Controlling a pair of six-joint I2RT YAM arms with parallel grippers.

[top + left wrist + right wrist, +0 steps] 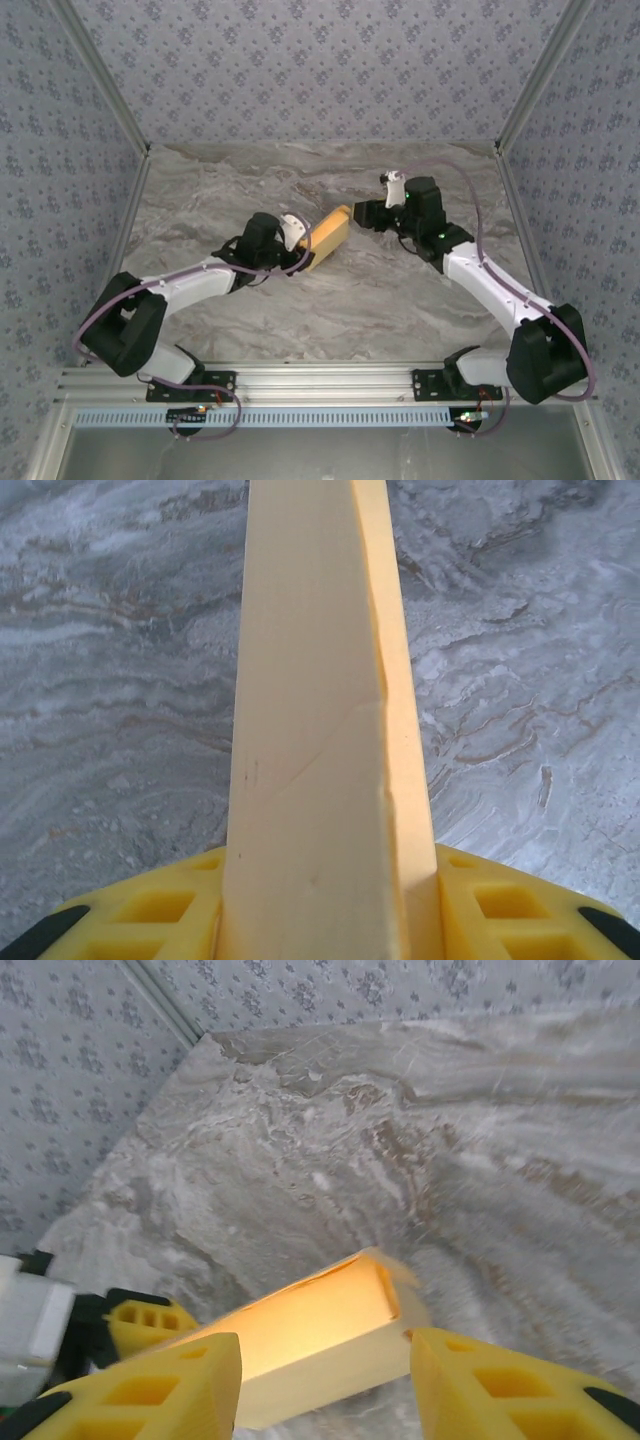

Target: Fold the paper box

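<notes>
The paper box (pixel 330 235) is a yellow-orange folded cardboard piece, held just above the middle of the marble table. My left gripper (pixel 300 245) is shut on its near end. In the left wrist view the box (pixel 310 730) runs straight out from between the yellow fingers (pixel 170 915) and touches both of them. My right gripper (pixel 362 213) stands open at the box's far end. In the right wrist view the box (pixel 300 1330) lies across the gap between the spread fingertips (pixel 440 1360), with its open end and a small flap toward the right finger.
The marble tabletop (pixel 300 180) is fenced by patterned walls (pixel 320 60) at the back and on both sides. An aluminium rail (pixel 320 378) runs along the near edge by the arm bases.
</notes>
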